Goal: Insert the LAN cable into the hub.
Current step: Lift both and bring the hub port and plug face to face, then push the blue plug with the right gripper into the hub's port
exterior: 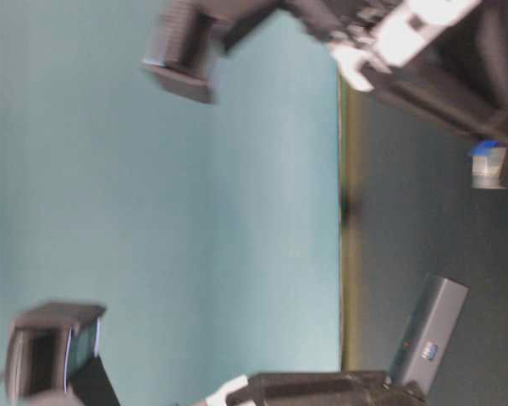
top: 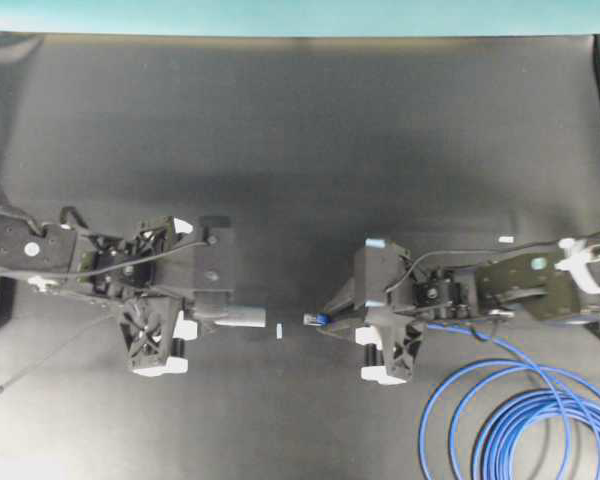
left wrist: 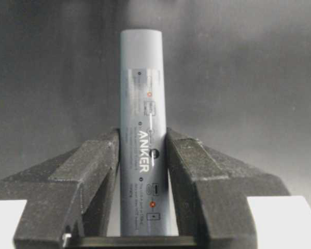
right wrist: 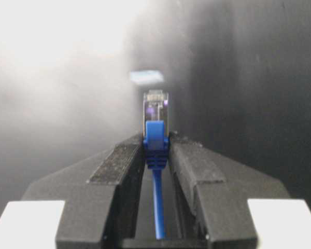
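Item one: the slim grey metallic bar-shaped hub (left wrist: 142, 140), printed with a maker's name and small port markings along its face. We take it as our landmark. We find it clamped between the two black fingers of the left gripper (left wrist: 142, 155), its free end sticking out well past the fingertips. In the overhead view the hub (top: 248, 318) points toward the middle of the dark table (top: 300, 130); from table level it shows as a grey bar tilted upward (exterior: 430, 331).

Item two: the long thin bright-blue LAN cable (top: 520, 420), most of it coiled in loops on the table, far from the hub on the right arm's side. Its small clear plug with blue boot (right wrist: 155, 122) sits pinched between the fingers of the right gripper (right wrist: 156, 148), tip forward, the cord running back down the channel between them. Overhead, the plug (top: 315, 319) faces the hub's free end, apart from it, roughly in line.

Item three: a small pale tag or marker (top: 279, 330) on the table, between hub end and plug. We cannot tell what it is.

Step in hand, as we judge it: both parts are gripped and presented nose to nose; mating is not yet done.

Next move, as we judge it: we must square the plug to the socket, match height and tilt, then close the gap straight and gently. Which end face carries the socket we cannot see.
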